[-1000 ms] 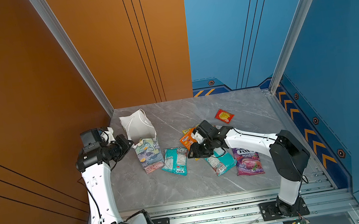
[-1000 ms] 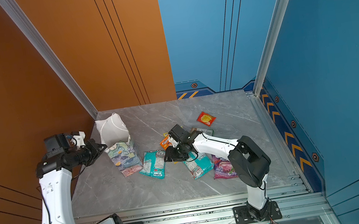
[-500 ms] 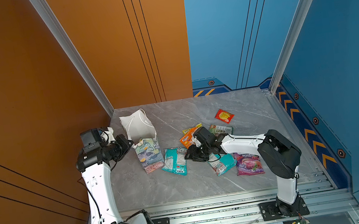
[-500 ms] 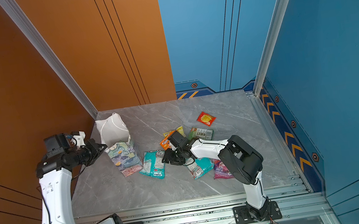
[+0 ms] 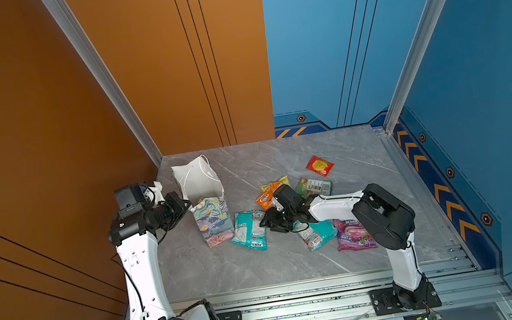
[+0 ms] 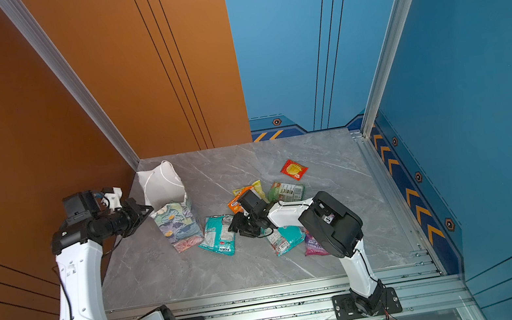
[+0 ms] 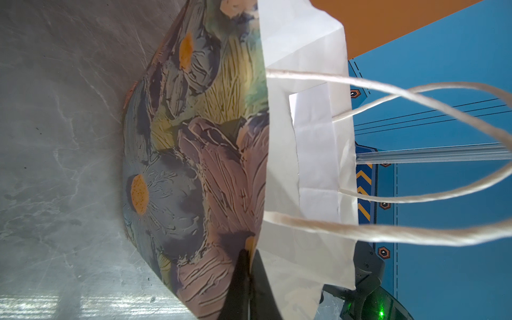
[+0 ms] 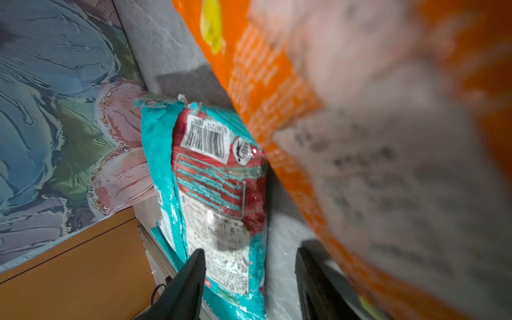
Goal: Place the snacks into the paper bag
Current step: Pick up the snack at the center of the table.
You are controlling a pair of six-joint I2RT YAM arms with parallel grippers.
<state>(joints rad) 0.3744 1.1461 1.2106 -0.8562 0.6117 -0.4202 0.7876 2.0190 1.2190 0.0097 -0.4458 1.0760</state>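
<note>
The paper bag [image 5: 212, 220] stands at the left, floral outside, white lining [image 7: 313, 155] showing. My left gripper [image 7: 248, 273] is shut on its near rim, seen in both top views [image 6: 147, 213]. Snacks lie on the table: a teal packet [image 5: 248, 231] beside the bag, another teal one [image 5: 316, 235], purple [image 5: 354, 235], orange [image 5: 266, 197], yellow [image 5: 274, 184], green [image 5: 314, 186] and red [image 5: 319, 165]. My right gripper [image 5: 266, 224] sits low at the first teal packet's [image 8: 219, 177] right edge, open [image 8: 249, 279], the packet's end between its fingers [image 8: 188, 279]. The orange packet [image 8: 360, 138] is blurred close by.
Orange wall panels [image 5: 39, 148] stand close behind the left arm and blue ones [image 5: 479, 100] on the right. An aluminium rail [image 5: 304, 308] runs along the table's front edge. The grey marble table [image 5: 247, 272] is bare in front of the packets.
My right gripper has moved down and slightly left to the teal packet beside the bag, its arm folding in. The left arm and bag have not moved.
</note>
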